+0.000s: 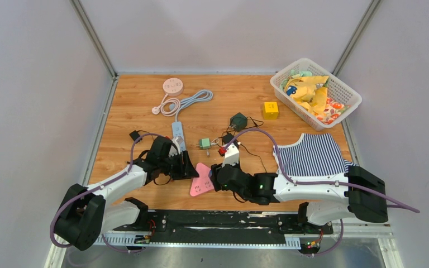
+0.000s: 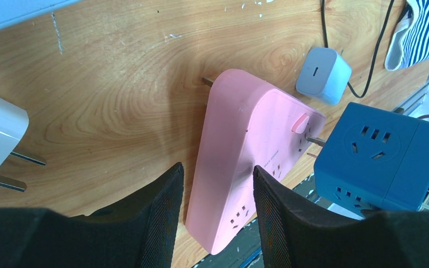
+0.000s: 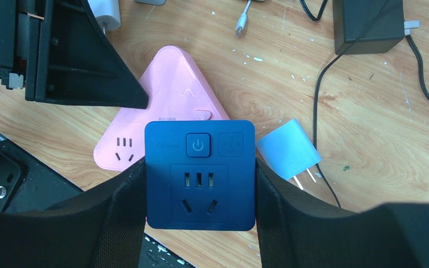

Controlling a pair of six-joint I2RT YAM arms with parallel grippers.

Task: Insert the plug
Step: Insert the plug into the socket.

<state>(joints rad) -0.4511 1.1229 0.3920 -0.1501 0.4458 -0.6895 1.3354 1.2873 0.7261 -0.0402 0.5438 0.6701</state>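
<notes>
**Top external view.** On the wooden table [image 1: 134, 100] the pink power strip [image 1: 202, 181], triangular in outline, is seen lying flat near the front edge, between the two arms. The left gripper [image 1: 187, 167] is set at its upper left corner and the right gripper [image 1: 219, 178] at its right side. What the right gripper carries cannot be made out here. A striped cloth [image 1: 313, 156] is spread to the right, and a basket [image 1: 346, 89] stands at the far right corner.

**Left wrist view.** The strip [image 2: 240, 156] is shown between the two black fingers [image 2: 156, 218], which are part open around it. The blue socket cube [image 2: 377, 153] is seen just beside the strip's far end, with a metal pin showing in the gap between them. A small charger [image 2: 323, 74] lies just beyond.

**Right wrist view.** The cube [image 3: 200, 195] is pinched squarely, both fingers [image 3: 117, 223] pressed to its sides and its switch and socket face turned to the camera. It is held over the strip's lower right corner. A black adapter [image 3: 368, 22] lies at the upper right.
</notes>
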